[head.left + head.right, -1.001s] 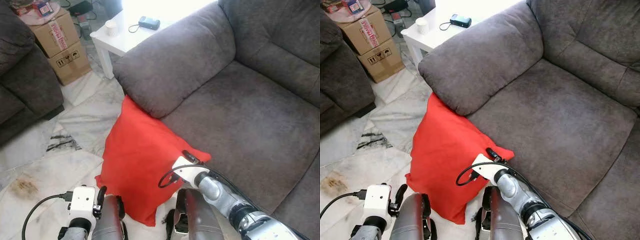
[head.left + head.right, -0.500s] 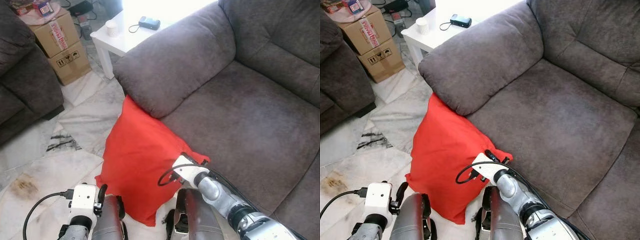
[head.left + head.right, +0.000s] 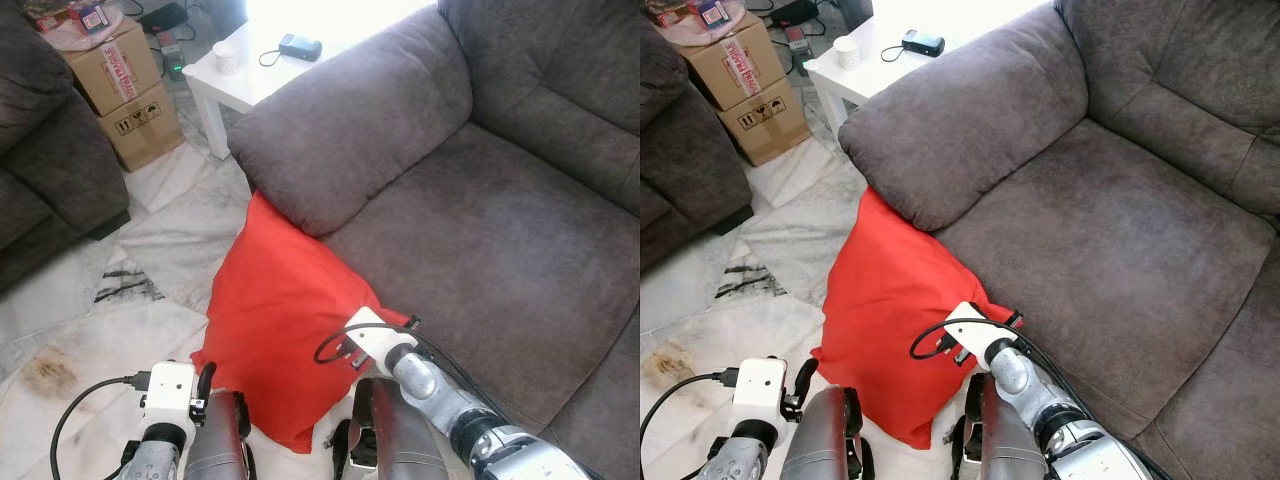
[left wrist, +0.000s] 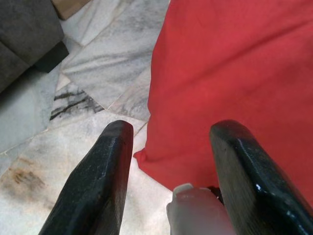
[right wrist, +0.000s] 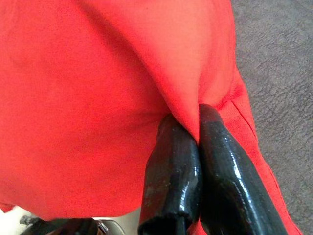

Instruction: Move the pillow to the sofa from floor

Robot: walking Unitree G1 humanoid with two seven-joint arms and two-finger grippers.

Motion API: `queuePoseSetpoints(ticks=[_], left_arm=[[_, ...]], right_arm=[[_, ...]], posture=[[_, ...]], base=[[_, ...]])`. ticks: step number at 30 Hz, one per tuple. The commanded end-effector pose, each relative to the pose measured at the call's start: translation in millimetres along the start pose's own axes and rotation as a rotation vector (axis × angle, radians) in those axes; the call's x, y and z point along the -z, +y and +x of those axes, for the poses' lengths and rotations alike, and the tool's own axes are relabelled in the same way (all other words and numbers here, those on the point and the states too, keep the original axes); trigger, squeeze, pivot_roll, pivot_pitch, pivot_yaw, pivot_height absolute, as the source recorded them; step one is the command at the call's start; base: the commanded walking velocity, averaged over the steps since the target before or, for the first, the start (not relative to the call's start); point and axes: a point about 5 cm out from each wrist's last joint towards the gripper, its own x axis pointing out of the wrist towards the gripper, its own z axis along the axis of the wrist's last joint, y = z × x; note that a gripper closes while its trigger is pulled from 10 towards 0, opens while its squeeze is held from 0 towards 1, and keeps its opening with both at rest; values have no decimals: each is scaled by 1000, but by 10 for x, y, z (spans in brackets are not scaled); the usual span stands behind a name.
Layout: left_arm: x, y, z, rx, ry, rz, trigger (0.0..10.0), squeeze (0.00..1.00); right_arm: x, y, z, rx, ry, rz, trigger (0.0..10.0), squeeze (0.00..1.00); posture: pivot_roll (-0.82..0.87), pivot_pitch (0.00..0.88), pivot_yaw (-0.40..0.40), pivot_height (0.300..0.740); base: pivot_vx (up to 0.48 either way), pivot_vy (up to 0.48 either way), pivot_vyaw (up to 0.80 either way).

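The red pillow [image 3: 280,330] stands on the floor [image 3: 160,250], leaning against the sofa [image 3: 480,230] front. My right claw [image 5: 193,125] is clamped on a fold near its corner. My left claw [image 4: 168,147], fingers apart, hangs by its lower edge.

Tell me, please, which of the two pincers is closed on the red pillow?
The right pincer: its fingers pinch a fold near the red pillow corner beside the sofa seat. The left pincer hangs open above the pillow's floor-side corner.
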Motion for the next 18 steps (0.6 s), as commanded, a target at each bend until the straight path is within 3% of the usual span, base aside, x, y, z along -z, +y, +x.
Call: queuePoseSetpoints(ticks=[1, 10, 12, 16, 17, 18], left_arm=[[98, 24, -28, -4, 35, 21, 10000, 0], [54, 87, 160, -23, 12, 20, 10000, 0], [2, 92, 167, -31, -17, -11, 10000, 0], [-7, 104, 206, -32, -23, -11, 10000, 0], [-18, 111, 209, -36, -29, -22, 10000, 0], [-46, 129, 213, -42, -42, -30, 10000, 0]], right_arm=[[40, 29, -16, 6, 20, 50, 0, 0], [-69, -89, 37, 48, -8, 140, 0, 0], [-60, -127, 22, 49, -32, 258, 10000, 0], [-68, -145, 21, 39, -48, 361, 10000, 0], [-71, -170, 16, 51, -64, 412, 10000, 0], [-74, -220, 2, 64, -99, 519, 10000, 0]], posture=[[124, 225, -37, 619], [113, 132, -31, 619], [110, 104, -27, 619], [105, 80, -22, 619], [99, 69, -18, 619], [98, 55, -12, 619]], base=[[0, 0, 0], [0, 0, 0], [0, 0, 0], [0, 0, 0], [0, 0, 0], [0, 0, 0]])
